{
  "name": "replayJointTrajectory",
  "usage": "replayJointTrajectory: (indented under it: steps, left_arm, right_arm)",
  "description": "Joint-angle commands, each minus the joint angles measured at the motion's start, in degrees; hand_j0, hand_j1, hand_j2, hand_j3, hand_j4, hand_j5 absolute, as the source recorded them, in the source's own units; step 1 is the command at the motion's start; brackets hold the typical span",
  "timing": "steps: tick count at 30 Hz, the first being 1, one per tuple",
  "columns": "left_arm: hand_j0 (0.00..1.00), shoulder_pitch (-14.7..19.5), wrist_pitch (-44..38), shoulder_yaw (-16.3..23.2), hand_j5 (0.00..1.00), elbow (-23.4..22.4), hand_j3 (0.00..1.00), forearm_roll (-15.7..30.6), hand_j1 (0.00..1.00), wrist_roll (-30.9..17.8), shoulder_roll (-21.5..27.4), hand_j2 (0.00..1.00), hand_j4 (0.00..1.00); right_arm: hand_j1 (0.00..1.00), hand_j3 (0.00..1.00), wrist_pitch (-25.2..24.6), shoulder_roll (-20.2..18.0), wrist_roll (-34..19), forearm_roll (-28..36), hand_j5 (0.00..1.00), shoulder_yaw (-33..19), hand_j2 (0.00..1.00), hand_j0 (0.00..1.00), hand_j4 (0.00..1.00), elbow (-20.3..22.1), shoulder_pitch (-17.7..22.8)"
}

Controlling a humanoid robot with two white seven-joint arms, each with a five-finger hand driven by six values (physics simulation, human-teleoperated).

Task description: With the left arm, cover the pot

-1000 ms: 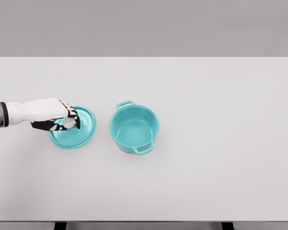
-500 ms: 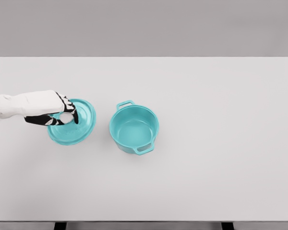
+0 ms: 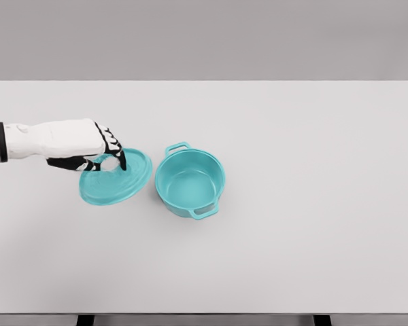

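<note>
White, matte table [image 3: 313, 258] filling nearly the whole head view, near edge running along the bottom with two dark leg tops just below it; plain grey wall [image 3: 204, 37] beyond the far edge.

Bare along the near edge and across the whole right half.

Nearest of the things, left of the middle of the table: round teal metal pot [image 3: 190, 183], upright, uncovered, nothing inside but its flat teal bottom. Two loop handles on the rim, one pointing toward the near edge and slightly right, the other toward the far edge and slightly left.

Just beside the pot, on the side of the table's left edge: round teal pot lid [image 3: 115, 180], tilted, its right rim raised and close to the pot's rim but apart from it, its left and near rim lower. Whether the low rim touches the table: cannot tell. Faint ridged rings visible on the lid's upper face.

On the lid's top, toward its far side: left hand [image 3: 88, 151], white with black-banded fingers [image 3: 113, 151] curled down and closed around the lid's knob, knob itself showing pale and round between thumb and fingers. White forearm reaching in from the table's left edge, roughly level, dark sleeve at the picture's border.
</note>
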State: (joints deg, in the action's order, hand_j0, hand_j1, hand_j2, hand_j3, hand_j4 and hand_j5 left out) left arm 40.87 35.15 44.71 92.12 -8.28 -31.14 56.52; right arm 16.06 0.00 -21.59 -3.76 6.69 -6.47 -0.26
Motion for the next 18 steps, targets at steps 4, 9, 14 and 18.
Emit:
replayJointTrajectory:
  steps: [4, 9, 14, 18]
  left_arm:
    - [0.55, 0.18, -0.15, 0.55, 0.55, 0.16, 0.55, 0.46, 0.55, -0.06, 0.08, 0.55, 0.55]
    - [0.54, 0.88, -0.15, 0.55, 0.54, 1.39, 0.54, 0.28, 0.54, -0.06, 0.08, 0.54, 0.54]
    - [0.54, 1.32, -0.15, 0.55, 0.54, 2.71, 0.54, -0.33, 0.54, -0.06, -0.09, 0.54, 0.54]
    - [0.54, 1.84, -0.15, 0.55, 0.54, 3.41, 0.54, -1.47, 0.54, -0.15, -1.06, 0.54, 0.54]
  right_arm:
    - [1.00, 1.00, 0.03, 0.00, -0.03, -0.11, 1.00, -0.01, 1.00, 1.00, 1.00, -0.03, 0.00]
    - [1.00, 1.00, 0.03, 0.00, -0.03, -0.02, 1.00, -0.01, 1.00, 1.00, 1.00, -0.03, 0.00]
    - [1.00, 1.00, 0.03, 0.00, -0.03, -0.11, 1.00, -0.01, 1.00, 1.00, 1.00, -0.03, 0.09]
    - [1.00, 1.00, 0.03, 0.00, -0.03, -0.02, 1.00, -0.01, 1.00, 1.00, 1.00, 0.05, 0.00]
